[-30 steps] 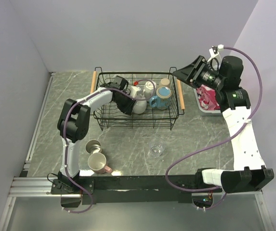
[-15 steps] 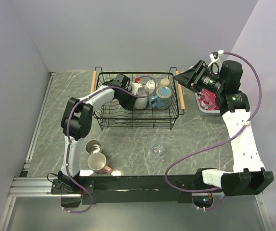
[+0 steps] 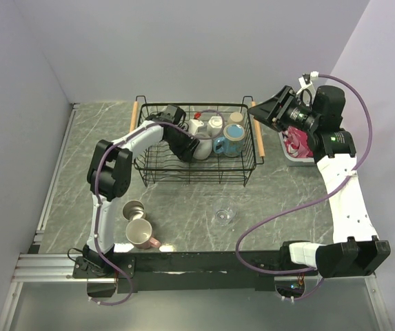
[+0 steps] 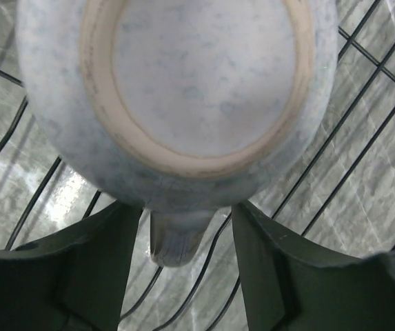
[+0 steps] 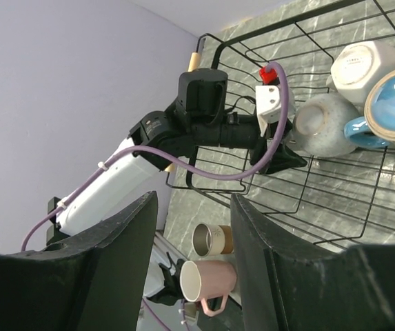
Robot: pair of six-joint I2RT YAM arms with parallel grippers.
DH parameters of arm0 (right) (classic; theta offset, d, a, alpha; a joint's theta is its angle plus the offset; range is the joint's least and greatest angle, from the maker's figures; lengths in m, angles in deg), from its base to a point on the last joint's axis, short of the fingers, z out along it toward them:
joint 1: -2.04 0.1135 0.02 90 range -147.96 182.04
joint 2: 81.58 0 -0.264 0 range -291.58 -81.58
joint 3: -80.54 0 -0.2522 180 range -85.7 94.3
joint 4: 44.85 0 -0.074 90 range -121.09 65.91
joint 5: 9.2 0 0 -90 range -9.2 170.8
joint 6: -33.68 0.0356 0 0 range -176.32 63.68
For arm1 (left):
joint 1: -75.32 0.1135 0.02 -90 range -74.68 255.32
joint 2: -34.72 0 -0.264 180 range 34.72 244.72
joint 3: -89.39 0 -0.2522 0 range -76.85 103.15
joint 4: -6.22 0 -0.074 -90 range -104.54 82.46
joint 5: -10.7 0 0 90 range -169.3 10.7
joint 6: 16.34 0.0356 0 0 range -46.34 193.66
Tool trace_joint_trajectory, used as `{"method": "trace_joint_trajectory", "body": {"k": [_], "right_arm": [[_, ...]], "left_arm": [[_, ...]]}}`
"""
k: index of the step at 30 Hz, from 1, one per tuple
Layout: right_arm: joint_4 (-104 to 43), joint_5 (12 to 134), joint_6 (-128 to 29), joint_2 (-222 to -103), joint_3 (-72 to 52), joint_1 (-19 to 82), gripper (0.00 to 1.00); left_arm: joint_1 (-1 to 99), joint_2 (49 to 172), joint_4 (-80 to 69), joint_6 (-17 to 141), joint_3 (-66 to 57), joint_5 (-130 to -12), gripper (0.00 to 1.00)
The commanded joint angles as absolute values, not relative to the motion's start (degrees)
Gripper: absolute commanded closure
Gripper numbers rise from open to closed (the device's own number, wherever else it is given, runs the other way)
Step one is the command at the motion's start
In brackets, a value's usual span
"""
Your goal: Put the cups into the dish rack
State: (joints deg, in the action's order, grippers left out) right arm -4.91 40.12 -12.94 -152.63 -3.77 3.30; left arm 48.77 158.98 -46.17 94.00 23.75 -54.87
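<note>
The black wire dish rack [image 3: 157, 172] stands mid-table. In it are two white mugs [image 3: 202, 148] [image 3: 215, 125], a tan cup [image 3: 236, 117] and a blue mug [image 3: 232, 141]. My left gripper [image 3: 189, 147] reaches into the rack. In the left wrist view its fingers [image 4: 100, 255] stand apart on either side of the handle of the white speckled mug [image 4: 183, 83], which lies bottom toward the camera, with small gaps showing. A steel cup [image 3: 134, 209], a pink mug [image 3: 140, 234] and a clear glass [image 3: 225, 215] lie on the table in front. My right gripper [image 3: 269, 110] is open and empty above the rack's right handle.
A white basket with pink cloth [image 3: 295, 141] sits right of the rack under my right arm. The right wrist view shows the left arm [image 5: 183, 131] in the rack, the steel cup [image 5: 211, 239] and the pink mug [image 5: 207, 279] near the table's front edge.
My left gripper and the white mug have shifted slightly to the back right inside the rack. My right gripper has hardly moved.
</note>
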Motion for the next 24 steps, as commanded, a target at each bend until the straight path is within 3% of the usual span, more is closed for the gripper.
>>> {"method": "trace_joint_trajectory", "body": {"k": [1, 7, 12, 18, 24], "right_arm": [[-5.3, 39.5, -14.5, -152.5, -1.5, 2.8, 0.46], [12.6, 47.7, -27.6, -151.2, 0.4, 3.8, 0.40], [25.9, 67.2, -37.1, -148.6, -4.0, 13.5, 0.42], [30.5, 80.2, -37.4, -148.8, -8.2, 27.9, 0.42], [33.2, 86.2, -37.8, -155.9, -2.6, 36.7, 0.42]], "left_arm": [[49.4, 155.1, -49.3, 95.8, 28.4, -53.0, 0.38], [51.0, 150.2, -54.6, 94.9, 36.5, -50.2, 0.33], [54.1, 142.2, -57.2, 91.5, 39.2, -43.5, 0.33], [60.2, 130.4, -53.6, 84.5, 33.2, -40.4, 0.33], [67.8, 120.6, -48.2, 79.6, 20.8, -39.7, 0.34]]}}
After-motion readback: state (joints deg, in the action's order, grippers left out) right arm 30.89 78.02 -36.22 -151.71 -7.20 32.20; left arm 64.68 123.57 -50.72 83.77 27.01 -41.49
